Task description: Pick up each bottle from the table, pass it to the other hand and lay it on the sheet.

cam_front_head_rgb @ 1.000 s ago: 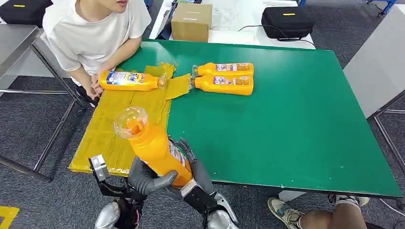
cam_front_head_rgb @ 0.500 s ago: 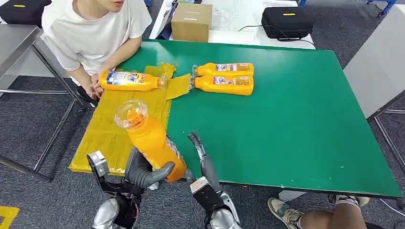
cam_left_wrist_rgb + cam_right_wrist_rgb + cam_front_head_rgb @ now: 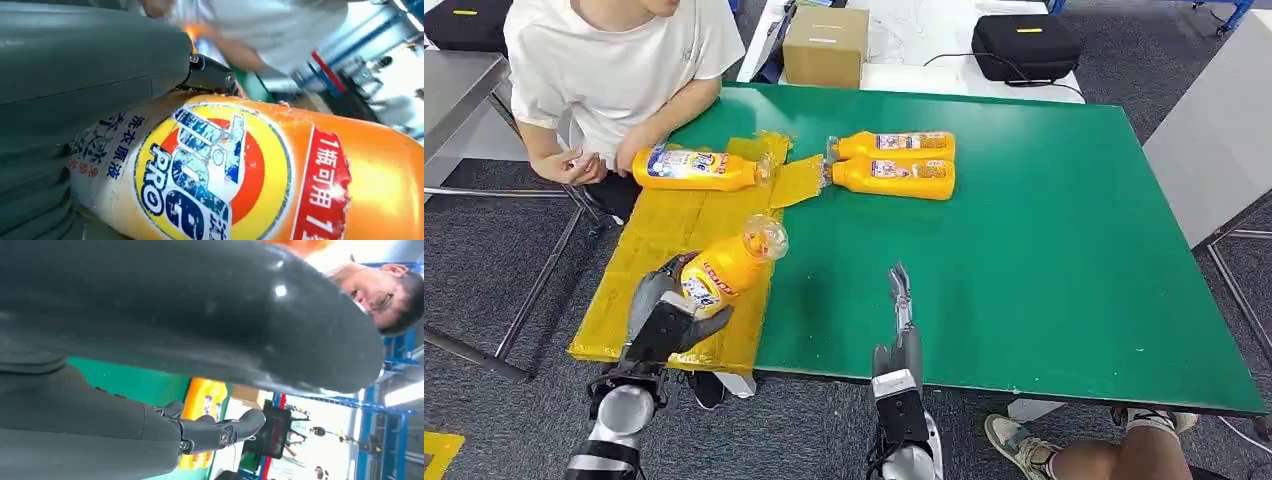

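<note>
Lower left of the head view, left hand (image 3: 664,312) fingers clamp the rigid, slick orange plastic detergent bottle (image 3: 724,265) mid-body, likely heavy; right hand (image 3: 900,330) fingers apart.

Glossy plastic bottle (image 3: 724,268) — crinkled sheet (image 3: 686,225) — matt table (image 3: 1044,260)

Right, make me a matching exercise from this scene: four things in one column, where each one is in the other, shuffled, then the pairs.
Things
1. bottle in the left hand
2. pair of bottles
3. cardboard box
4. right hand

Places
A. lying side by side on the green table
B. on the white surface beyond the table
C. over the yellow sheet
D. over bare green table, holding nothing

Pairs: 1-C, 2-A, 3-B, 4-D
</note>
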You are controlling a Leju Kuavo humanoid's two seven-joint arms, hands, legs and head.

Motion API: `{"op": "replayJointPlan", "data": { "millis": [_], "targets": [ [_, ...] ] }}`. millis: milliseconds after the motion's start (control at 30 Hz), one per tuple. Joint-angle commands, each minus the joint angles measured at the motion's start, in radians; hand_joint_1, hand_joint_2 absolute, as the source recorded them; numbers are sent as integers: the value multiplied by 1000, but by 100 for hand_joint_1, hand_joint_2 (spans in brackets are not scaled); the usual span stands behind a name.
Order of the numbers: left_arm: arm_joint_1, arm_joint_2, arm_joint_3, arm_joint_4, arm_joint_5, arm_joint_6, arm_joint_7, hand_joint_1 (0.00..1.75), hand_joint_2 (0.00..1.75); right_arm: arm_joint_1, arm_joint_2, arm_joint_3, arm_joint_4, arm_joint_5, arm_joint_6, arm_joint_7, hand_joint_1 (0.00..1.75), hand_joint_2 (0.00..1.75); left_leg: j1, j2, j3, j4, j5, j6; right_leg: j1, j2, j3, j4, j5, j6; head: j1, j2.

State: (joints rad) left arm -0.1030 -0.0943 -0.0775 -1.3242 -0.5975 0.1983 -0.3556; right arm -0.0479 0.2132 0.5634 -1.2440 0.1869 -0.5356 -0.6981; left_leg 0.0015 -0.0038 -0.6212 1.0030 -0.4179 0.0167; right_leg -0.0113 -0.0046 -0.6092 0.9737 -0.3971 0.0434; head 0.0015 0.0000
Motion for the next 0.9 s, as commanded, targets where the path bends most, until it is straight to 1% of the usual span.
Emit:
{"op": "replayJointPlan", "data": {
  "millis": [33,67,100,133,167,200,233,333,400,433,500,533,633,733,767,800,833,867,900],
  "targets": [
    [-233,103,-6,457,-252,13,73,168,175,-18,-13,-6,6,-35,52,0,0,0,0,-1,6,-2,-1,-1,0,-1,7,-1,-1,-2,0,0],
    [-247,110,-7,488,-266,11,79,169,175,-20,-11,-5,7,-35,51,0,0,0,0,-1,4,-2,0,-1,0,-2,5,-1,-1,-1,0,0],
    [-286,122,-18,560,-304,-2,91,175,175,-23,-10,-1,12,-37,62,0,0,0,0,-2,6,-2,-1,-1,0,-2,6,-1,-1,-2,0,0],
    [-325,127,-16,627,-323,-7,99,175,175,-28,-6,1,21,-37,69,0,0,0,0,-2,8,-2,-1,-2,1,-2,8,-1,-2,-2,0,0],
    [-353,132,-24,673,-346,-9,103,175,175,-31,-4,3,24,-36,72,0,0,0,0,-2,5,-1,0,-1,0,-2,5,0,-1,-2,0,0],
    [-370,132,-22,699,-352,-10,109,175,175,-32,-3,4,28,-37,76,0,0,0,1,-2,7,-1,-1,-2,1,-2,7,0,-2,-2,0,0],
    [-370,132,-22,699,-352,-10,109,175,175,-32,-3,4,28,-37,76,0,0,0,1,-3,5,-1,0,-1,1,-3,5,0,-1,-2,0,0],
    [-370,132,-22,699,-352,-10,109,175,175,-32,-3,4,28,-37,76,0,0,0,0,-1,8,-1,-1,-1,0,-1,8,0,-2,-2,0,0],
    [-370,132,-22,699,-352,-10,109,175,175,-32,-3,4,28,-37,76,0,0,0,0,2,5,-1,-1,-1,0,2,5,0,0,-1,0,0],
    [-370,132,-22,699,-352,-10,109,175,175,-32,-3,4,28,-37,76,0,0,0,0,3,8,-1,-2,-1,1,3,7,0,-1,-2,0,0],
    [-370,132,-22,699,-352,-10,109,175,175,-32,-3,4,28,-37,76,0,0,0,0,1,5,-1,0,-1,0,1,4,0,0,-1,0,0],
    [-370,132,-22,699,-352,-10,109,175,175,-32,-3,4,28,-37,76,0,0,0,0,1,7,-1,-1,-1,0,1,6,0,-1,-2,0,0],
    [-434,138,-39,794,-401,-44,138,175,175,-37,0,6,30,-46,97,0,0,0,0,1,7,-1,-1,-1,0,1,7,0,0,-2,0,0],
    [-496,155,-66,881,-447,-97,152,168,175,-43,6,2,32,-56,103,0,0,0,1,1,10,0,-1,-2,1,1,9,1,0,-3,0,0],
    [-504,157,-70,892,-453,-109,155,155,175,-44,9,-1,39,-61,109,0,0,0,1,1,9,-1,0,-1,1,1,9,0,0,-2,0,0],
    [-514,157,-68,906,-452,-130,161,106,175,-45,11,-6,44,-67,116,0,0,0,1,1,10,-1,0,-2,1,1,10,0,0,-3,0,0],
    [-524,154,-53,924,-434,-169,164,38,175,-45,12,-7,45,-67,120,0,0,0,0,2,10,-1,0,-2,0,2,10,0,1,-2,0,0],
    [-534,156,-51,941,-427,-214,163,0,175,-48,15,-9,51,-70,129,0,0,0,1,3,12,-1,0,-2,1,3,11,0,1,-3,0,0],
    [-540,165,-48,951,-421,-249,158,0,175,-44,13,-5,51,-72,132,0,0,0,0,2,12,-1,0,-2,1,2,10,0,2,-4,0,0]
  ]
}}
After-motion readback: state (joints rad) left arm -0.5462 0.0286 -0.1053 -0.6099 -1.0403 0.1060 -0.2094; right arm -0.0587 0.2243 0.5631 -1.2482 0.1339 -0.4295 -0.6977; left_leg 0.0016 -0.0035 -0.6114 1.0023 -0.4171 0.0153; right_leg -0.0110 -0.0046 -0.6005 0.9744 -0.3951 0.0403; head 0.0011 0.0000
